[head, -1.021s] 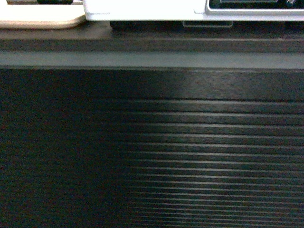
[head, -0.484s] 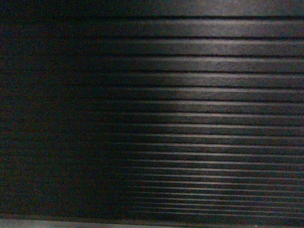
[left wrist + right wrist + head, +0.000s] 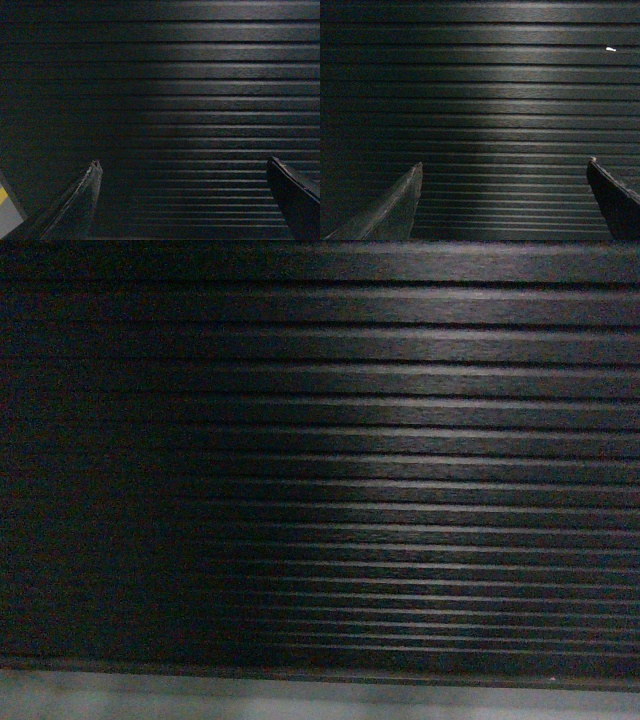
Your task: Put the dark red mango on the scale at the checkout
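Dark, horizontally ribbed panelling (image 3: 330, 460) fills the head view almost edge to edge, with only a pale grey strip (image 3: 300, 702) along the bottom; no dark red mango, no checkout scale and no gripper shows here

Left wrist view: the left gripper (image 3: 182, 200) has its two black fingers (image 3: 80, 200) set wide apart with nothing between them, only the same ribbed dark surface ahead of the jaws; outside the left-hand finger, at the lower corner, sits a sliver of grey floor with a yellow mark (image 3: 4, 197)

Right wrist view: the right gripper (image 3: 502, 200) likewise stands spread and empty, slats beyond the jaws, and a small white fleck (image 3: 610, 49) lies far ahead, toward the right-hand finger

Neither the mango nor the scale can be seen in any view, so the fruit's heading and long axis cannot be told. Which step is in hand is not settled either: both empty hands facing a slatted front would fit a robot yet to fetch the fruit or one drawn away after setting it down
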You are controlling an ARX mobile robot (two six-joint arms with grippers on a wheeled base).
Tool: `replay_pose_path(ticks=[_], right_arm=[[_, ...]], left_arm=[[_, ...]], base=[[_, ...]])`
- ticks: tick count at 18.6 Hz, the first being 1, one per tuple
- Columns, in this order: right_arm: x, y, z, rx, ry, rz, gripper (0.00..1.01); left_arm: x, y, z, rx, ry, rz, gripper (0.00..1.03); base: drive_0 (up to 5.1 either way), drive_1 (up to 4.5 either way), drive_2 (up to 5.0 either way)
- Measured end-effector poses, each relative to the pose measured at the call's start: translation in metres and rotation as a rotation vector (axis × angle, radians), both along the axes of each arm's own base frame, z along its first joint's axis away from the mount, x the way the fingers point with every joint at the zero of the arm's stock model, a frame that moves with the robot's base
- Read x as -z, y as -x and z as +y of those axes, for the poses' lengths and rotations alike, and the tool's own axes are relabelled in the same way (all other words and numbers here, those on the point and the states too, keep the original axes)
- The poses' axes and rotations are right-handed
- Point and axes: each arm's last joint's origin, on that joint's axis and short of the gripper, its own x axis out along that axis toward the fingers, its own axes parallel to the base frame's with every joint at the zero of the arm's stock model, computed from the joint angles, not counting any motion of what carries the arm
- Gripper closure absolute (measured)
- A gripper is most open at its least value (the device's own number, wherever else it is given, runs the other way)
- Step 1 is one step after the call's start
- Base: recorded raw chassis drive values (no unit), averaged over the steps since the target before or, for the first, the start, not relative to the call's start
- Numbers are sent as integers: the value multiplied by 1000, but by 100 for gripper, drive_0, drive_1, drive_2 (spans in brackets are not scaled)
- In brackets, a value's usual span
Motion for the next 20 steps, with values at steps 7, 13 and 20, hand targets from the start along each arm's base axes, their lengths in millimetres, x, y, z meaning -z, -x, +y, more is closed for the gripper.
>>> replay_pose_path(ticks=[7, 13, 20], right_arm=[[0, 0, 0, 0, 0, -1, 3], [0, 0, 0, 0, 0, -1, 3], [0, 0, 0, 0, 0, -1, 3]], left_arm=[[0, 0, 0, 0, 0, 0, 5], [0, 0, 0, 0, 0, 0, 5], [0, 0, 0, 0, 0, 0, 5]], base=[[0, 0, 0], [0, 0, 0], [0, 0, 0]])
